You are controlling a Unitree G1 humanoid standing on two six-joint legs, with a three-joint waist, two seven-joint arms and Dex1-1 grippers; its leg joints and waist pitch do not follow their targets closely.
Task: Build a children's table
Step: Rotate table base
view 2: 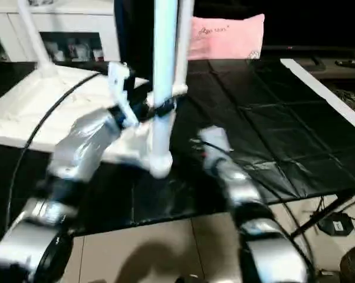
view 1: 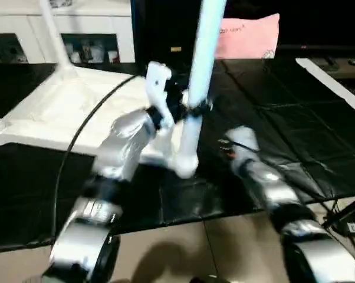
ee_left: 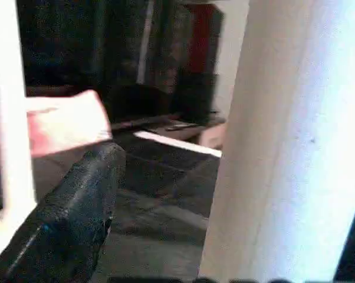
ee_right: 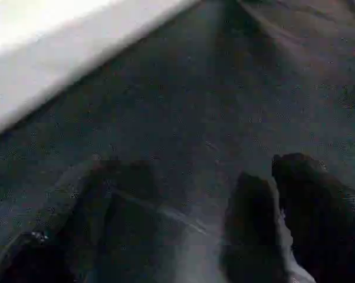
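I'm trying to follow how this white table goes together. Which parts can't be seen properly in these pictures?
- Upright leg: its top is cut off by the left eye view's upper edge.
- Corner socket at its foot: too blurred to tell whether the leg is seated.
- Left gripper: motion blur hides whether it touches the leg.
- Tabletop: blur and the left forearm hide the ribs.

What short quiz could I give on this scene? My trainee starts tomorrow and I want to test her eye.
1. True or false: the table top lies upside down, with fitted legs pointing up.
2. Which arm's pincer is at the near leg? A left; B right.
3. Fill in: the pillow behind the table is ___.
Key: 1 true; 2 A; 3 pink.
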